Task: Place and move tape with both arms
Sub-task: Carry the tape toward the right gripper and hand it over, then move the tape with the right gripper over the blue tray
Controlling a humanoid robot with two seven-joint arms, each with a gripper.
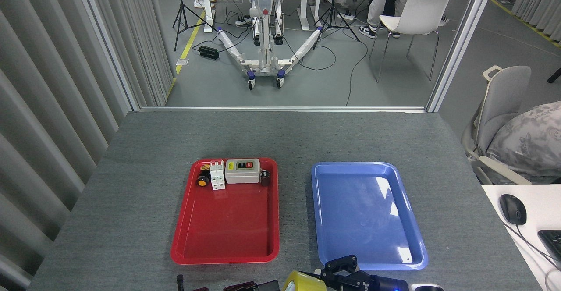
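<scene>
The yellow roll of tape [303, 282] is at the bottom edge of the head view, in front of the gap between the two trays. My right gripper [328, 276] comes in from the right at the bottom edge. Its black fingers [340, 264] are closed on the roll's right side and hold it well above the table. Dark parts of my left gripper [245, 286] poke up at the bottom edge just left of the tape, apart from it. Too little of this gripper shows to read its state.
A red tray [184, 221] holds a grey switch box [242, 171], white breakers [217, 175], a black-and-orange knob [202, 180] and a small dark part along its far end. A blue tray [363, 212] lies to its right. A side desk with a mouse [513, 208] stands at far right.
</scene>
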